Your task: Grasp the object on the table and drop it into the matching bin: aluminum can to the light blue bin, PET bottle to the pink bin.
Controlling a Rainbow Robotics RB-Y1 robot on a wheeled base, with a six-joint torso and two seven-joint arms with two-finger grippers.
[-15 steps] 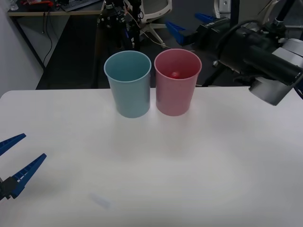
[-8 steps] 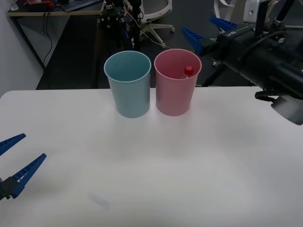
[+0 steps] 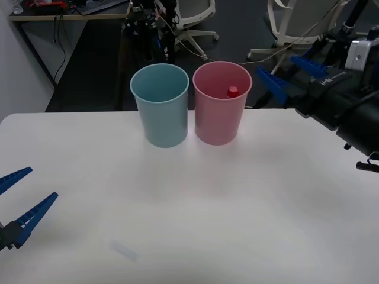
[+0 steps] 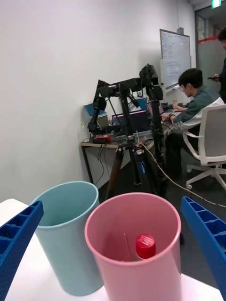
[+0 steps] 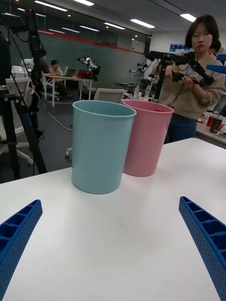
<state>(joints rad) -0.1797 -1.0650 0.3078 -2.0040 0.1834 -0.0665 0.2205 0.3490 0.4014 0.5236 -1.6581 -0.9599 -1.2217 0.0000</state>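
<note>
Fingers of the left gripper (image 3: 18, 204) spread wide and empty over the white table's (image 3: 195, 207) near-left corner. Farther back, the PET bottle (image 3: 233, 92) stands inside the pink bin (image 3: 220, 112), beside the light blue bin (image 3: 161, 112); the right gripper (image 3: 290, 74) gapes empty beyond.

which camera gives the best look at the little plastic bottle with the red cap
The right wrist view: it looks down into the tall pink plastic bin, where the clear bottle's red screw cap stands near the rim. The front view shows a smaller red cap inside the rim. In the left wrist view the pink wall hides all but a spot of red.
</note>
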